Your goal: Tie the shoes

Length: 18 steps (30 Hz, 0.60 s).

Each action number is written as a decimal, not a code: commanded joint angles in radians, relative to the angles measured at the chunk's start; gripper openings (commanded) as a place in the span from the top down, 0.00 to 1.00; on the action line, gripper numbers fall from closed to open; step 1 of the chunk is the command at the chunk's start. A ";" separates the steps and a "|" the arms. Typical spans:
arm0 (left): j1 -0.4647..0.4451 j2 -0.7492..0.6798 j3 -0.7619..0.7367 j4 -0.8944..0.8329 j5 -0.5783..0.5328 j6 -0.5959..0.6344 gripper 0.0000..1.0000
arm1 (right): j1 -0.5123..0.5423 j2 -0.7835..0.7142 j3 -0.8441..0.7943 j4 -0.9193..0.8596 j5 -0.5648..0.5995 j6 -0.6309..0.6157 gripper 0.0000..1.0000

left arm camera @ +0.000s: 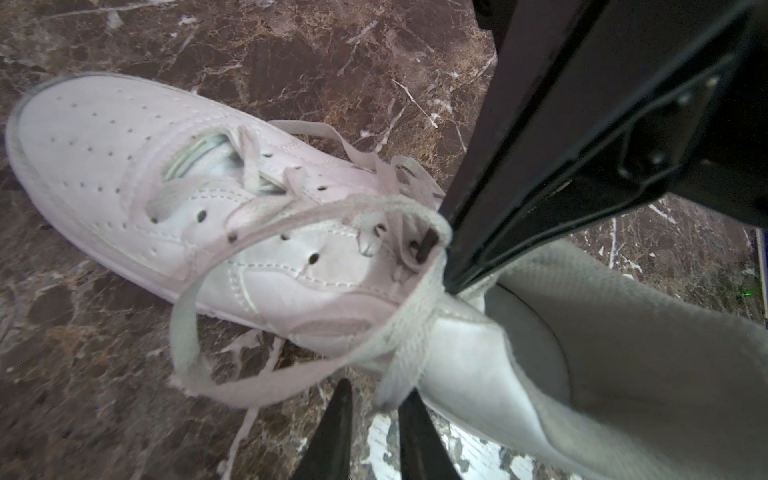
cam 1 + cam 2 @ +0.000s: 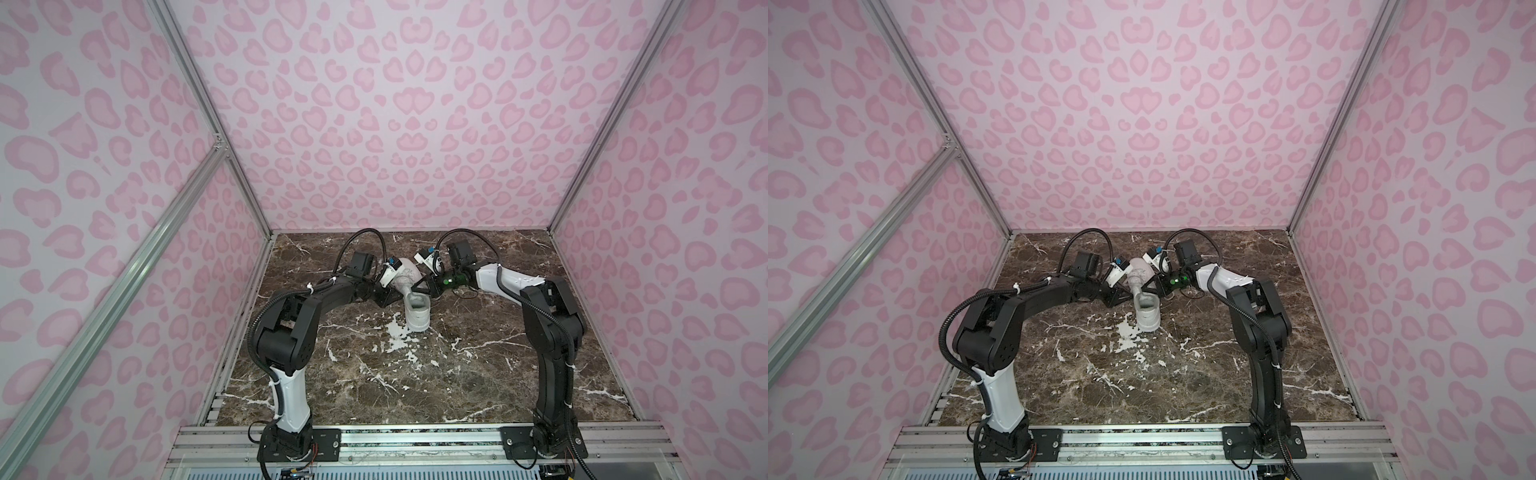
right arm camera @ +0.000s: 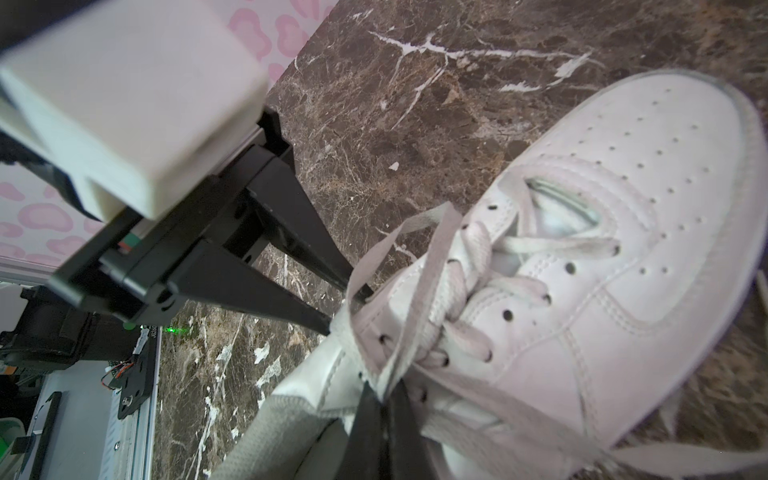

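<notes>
While the shoe point(image 2: 417, 309) point(image 2: 1145, 309) lies on its sole near the middle of the brown marble worktop point(image 2: 457, 374), toe toward the back wall and heel toward the arm bases, both arms bend inward and meet over its laced throat; the sneaker is white all over, with a perforated toe point(image 1: 95, 137) and a pale grey lining at the collar point(image 1: 623, 332). In both top views the left hand point(image 2: 400, 291) point(image 2: 1124, 293) comes in from the left and the right hand point(image 2: 412, 290) point(image 2: 1147, 286) from the right, their tips nearly touching above the tongue.

The right hand point(image 3: 382, 392) is clenched; its two black fingers press together on a strand of the laces point(image 3: 415, 270) just behind the top eyelets, and the left wrist view shows the same tip point(image 1: 451, 282) buried in the lace at the collar. From that pinch a flat lace sweeps out in a wide open loop point(image 1: 187, 324) beside the shoe and curves back down to the left hand point(image 1: 376, 390); there the fingers stand a little apart, with marble showing in the gap and the lace passing between them, as the left hand closes on it. The right wrist view agrees; the left hand's two fingers point(image 3: 343, 309) sit spread at the edge of the shoe with a strand draped across their tips.

Lower crossings of the laces are threaded through the eyelets; one loose end trails over the far side of the shoe point(image 3: 685, 461).
</notes>
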 commanded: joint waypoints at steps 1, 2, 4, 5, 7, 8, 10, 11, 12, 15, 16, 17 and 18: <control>0.003 0.013 0.027 0.062 0.036 0.007 0.87 | 0.003 0.019 -0.010 -0.130 0.063 -0.015 0.98; 0.003 0.013 0.029 0.056 0.034 0.011 0.93 | 0.003 0.019 -0.010 -0.130 0.065 -0.016 0.98; 0.009 0.007 0.028 0.045 0.025 0.009 0.97 | 0.005 0.021 -0.009 -0.131 0.066 -0.015 0.98; 0.010 0.002 0.026 0.041 0.023 0.004 0.97 | 0.005 0.021 -0.006 -0.133 0.066 -0.016 0.98; 0.014 -0.012 0.020 0.026 0.010 0.000 0.97 | 0.005 0.022 -0.003 -0.133 0.067 -0.016 0.98; 0.016 -0.017 0.014 0.024 0.001 -0.002 0.97 | 0.005 0.022 -0.002 -0.134 0.068 -0.015 0.98; 0.015 -0.032 0.002 0.014 -0.019 -0.008 0.97 | 0.005 0.023 0.001 -0.135 0.070 -0.015 0.98; 0.015 -0.038 0.000 0.004 -0.035 -0.015 0.97 | 0.005 0.022 0.001 -0.135 0.069 -0.015 0.98; 0.015 -0.043 0.003 -0.015 -0.061 -0.022 0.97 | 0.005 0.022 0.002 -0.135 0.070 -0.014 0.98; 0.013 -0.066 0.006 -0.063 -0.125 -0.041 0.97 | 0.005 0.024 0.007 -0.141 0.073 -0.014 0.98; 0.010 -0.073 0.008 -0.074 -0.134 -0.043 0.97 | 0.005 0.024 0.009 -0.141 0.077 -0.015 0.98; 0.004 -0.080 0.015 -0.096 -0.160 -0.048 0.97 | 0.005 0.024 0.008 -0.142 0.077 -0.013 0.98; -0.003 -0.082 0.032 -0.136 -0.199 -0.049 0.97 | 0.005 0.024 0.009 -0.142 0.079 -0.013 0.98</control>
